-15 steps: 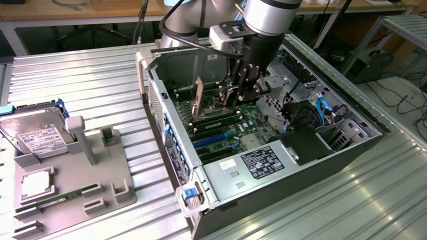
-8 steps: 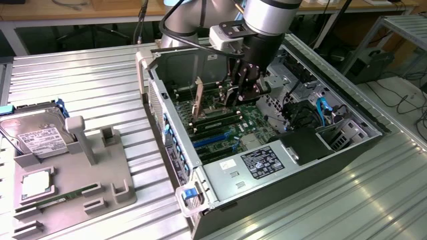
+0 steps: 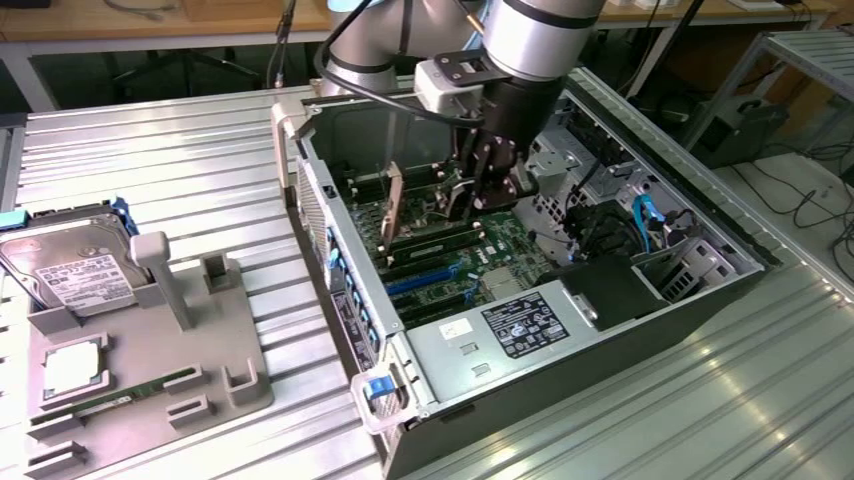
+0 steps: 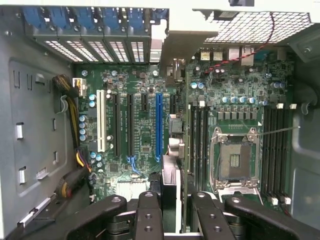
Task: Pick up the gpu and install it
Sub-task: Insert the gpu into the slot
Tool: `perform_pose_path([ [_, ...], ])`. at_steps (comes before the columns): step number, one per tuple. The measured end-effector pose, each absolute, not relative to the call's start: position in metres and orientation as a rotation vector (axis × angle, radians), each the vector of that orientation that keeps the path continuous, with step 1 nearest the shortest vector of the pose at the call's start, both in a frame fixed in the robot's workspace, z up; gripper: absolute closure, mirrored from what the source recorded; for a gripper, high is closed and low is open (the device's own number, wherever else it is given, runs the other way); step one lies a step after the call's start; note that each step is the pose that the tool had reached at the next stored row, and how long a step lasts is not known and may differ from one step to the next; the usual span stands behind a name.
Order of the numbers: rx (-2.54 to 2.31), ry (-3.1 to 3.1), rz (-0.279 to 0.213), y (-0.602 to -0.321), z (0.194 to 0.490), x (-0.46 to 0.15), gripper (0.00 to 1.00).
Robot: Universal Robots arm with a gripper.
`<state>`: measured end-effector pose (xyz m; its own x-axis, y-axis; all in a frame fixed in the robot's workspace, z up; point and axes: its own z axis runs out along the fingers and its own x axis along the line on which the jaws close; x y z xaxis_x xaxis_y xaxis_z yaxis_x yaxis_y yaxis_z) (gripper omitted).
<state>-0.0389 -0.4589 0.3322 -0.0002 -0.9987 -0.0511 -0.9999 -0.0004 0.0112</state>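
Starting at the exterior view's left, a grey holder tray (image 3: 147, 370) lies near the table (image 3: 174, 170) edge, carrying a silver hard drive (image 3: 74, 270) propped upright at its far end, a square processor chip (image 3: 74, 365) lower down, and a slim green RAM stick (image 3: 120, 395) lying in a slot. Bare ribbed table surface separates the tray from the open computer case (image 3: 534, 300), which lies on its side near the table's middle with its interior facing up.

Inside the case, the motherboard (image 4: 145, 125) fills the floor. A row of blue slot latches (image 4: 85, 20) lines one wall, a bundle of yellow and black cables (image 4: 75, 155) lies along the side, and an empty processor socket (image 4: 235, 160) sits between banks of memory slots. A silver-grey power supply (image 3: 534, 325) with a black label occupies the near end, and blue cables (image 3: 647, 225) run by the drive cage toward the exterior view's right.

The tool (image 3: 465, 205) hangs low inside the case, above the motherboard, with case walls close on both sides. It is clenched on the gpu (image 3: 394, 210), which stands on edge, its thin edge (image 4: 170, 190) showing between the black fingers (image 4: 147, 215) in the wrist view, just beside the blue expansion slot (image 4: 159, 125). Whether the card touches a slot I cannot tell.
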Motion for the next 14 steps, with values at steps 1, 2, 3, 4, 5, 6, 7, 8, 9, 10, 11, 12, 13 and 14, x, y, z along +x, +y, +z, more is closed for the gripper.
perform_pose_path([
  [1,-2.201,2.201,0.069,-0.4590,0.3316,-0.0395,0.72],
  [2,-2.200,2.200,0.069,-0.4591,0.3311,-0.0402,0.72],
  [3,-2.199,2.199,0.071,-0.4594,0.3303,-0.0403,0.72],
  [4,-2.199,2.198,0.072,-0.4599,0.3297,-0.0405,0.72],
  [5,-2.198,2.197,0.073,-0.4612,0.3288,-0.0405,0.72],
  [6,-2.197,2.196,0.073,-0.4629,0.3278,-0.0405,0.72],
  [7,-2.197,2.195,0.073,-0.4642,0.3271,-0.0406,0.72],
  [8,-2.196,2.194,0.072,-0.4648,0.3262,-0.0407,0.72],
  [9,-2.196,2.192,0.071,-0.4649,0.3255,-0.0409,0.72],
  [10,-2.195,2.189,0.070,-0.4651,0.3250,-0.0410,0.72],
  [11,-2.194,2.185,0.069,-0.4653,0.3242,-0.0413,0.72],
  [12,-2.192,2.181,0.065,-0.4655,0.3230,-0.0416,0.72],
  [13,-2.192,2.180,0.065,-0.4655,0.3224,-0.0419,0.72],
  [14,-2.192,2.180,0.065,-0.4655,0.3223,-0.0421,0.72],
])
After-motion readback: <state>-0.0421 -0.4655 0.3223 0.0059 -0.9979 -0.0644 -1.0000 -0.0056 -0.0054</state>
